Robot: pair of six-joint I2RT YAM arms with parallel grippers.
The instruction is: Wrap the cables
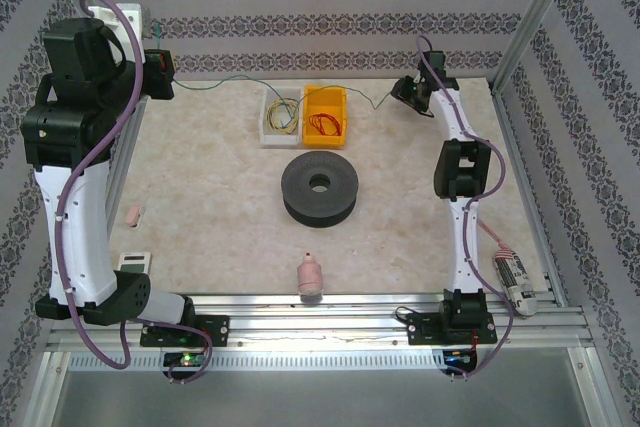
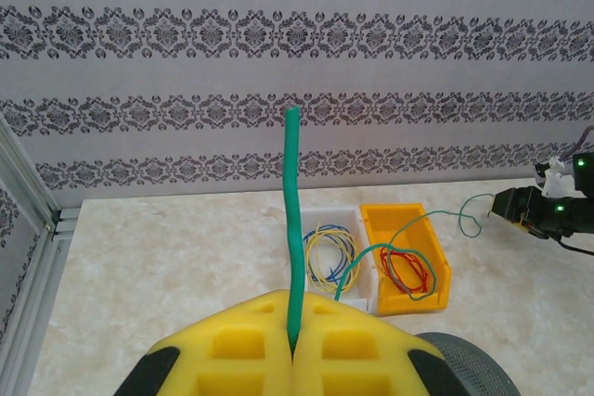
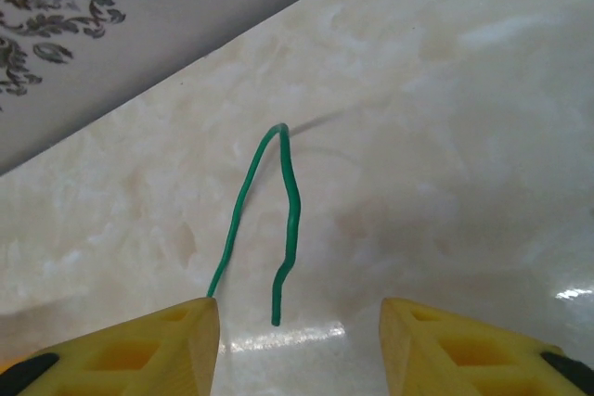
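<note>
A thin green cable (image 1: 240, 80) runs along the table's back edge between my two grippers. My left gripper (image 2: 293, 351), raised at the back left (image 1: 165, 72), is shut on one end, and the green cable (image 2: 292, 220) sticks straight up out of the closed yellow pads. My right gripper (image 3: 300, 331) stands open low over the table at the back right (image 1: 405, 93). The cable's other end (image 3: 289, 229) loops and lies loose between its fingers, touching neither pad. Yellow and blue cables (image 2: 329, 252) lie coiled in a white bin (image 1: 266, 127). Red cables (image 2: 409, 271) fill an orange bin (image 1: 325, 136).
A black spool (image 1: 320, 187) lies flat at mid-table in front of the bins. A pink object (image 1: 310, 275) stands near the front edge, a small pink piece (image 1: 133, 214) and a white card (image 1: 133, 261) lie at the left, and a pen-like item (image 1: 512, 277) rests at the right rail.
</note>
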